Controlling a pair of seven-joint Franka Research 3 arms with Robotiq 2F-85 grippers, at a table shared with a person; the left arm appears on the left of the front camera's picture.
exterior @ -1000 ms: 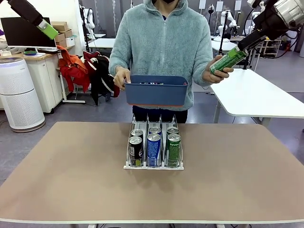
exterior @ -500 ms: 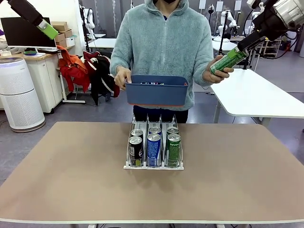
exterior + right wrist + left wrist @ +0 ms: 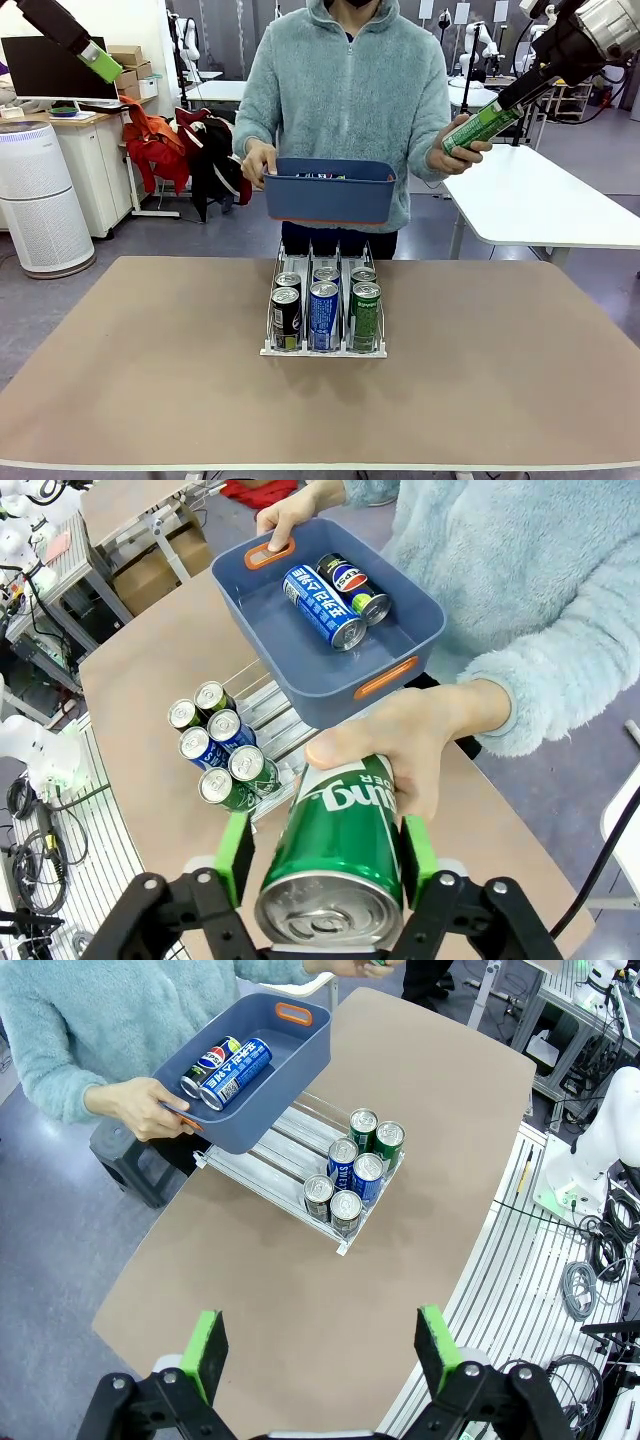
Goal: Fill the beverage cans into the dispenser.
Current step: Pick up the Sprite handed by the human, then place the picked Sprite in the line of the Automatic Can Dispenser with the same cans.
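The person's hand holds up a green beverage can (image 3: 340, 830), and my right gripper (image 3: 325, 858) is shut on its sides, green pads (image 3: 236, 852) pressed against it; this is at the upper right in the front view (image 3: 480, 125). The dispenser (image 3: 323, 347) stands mid-table with black (image 3: 286, 318), blue (image 3: 323, 315) and green (image 3: 366, 316) cans at the front of its lanes and one more behind each. It also shows from above, the dispenser (image 3: 268, 1158) near the far table edge. My left gripper (image 3: 325, 1345) hangs open high over the table, nothing between its fingers (image 3: 101, 60).
The person's other hand holds a dark blue bin (image 3: 330, 195) above the dispenser's back end; two cans, a blue one (image 3: 322, 605) and a black one (image 3: 355, 587), lie in the bin (image 3: 300, 670). A white table (image 3: 550, 200) stands behind at the right.
My right gripper's fingers have drawn in on the green can in the person's hand. Nothing else has visibly moved.
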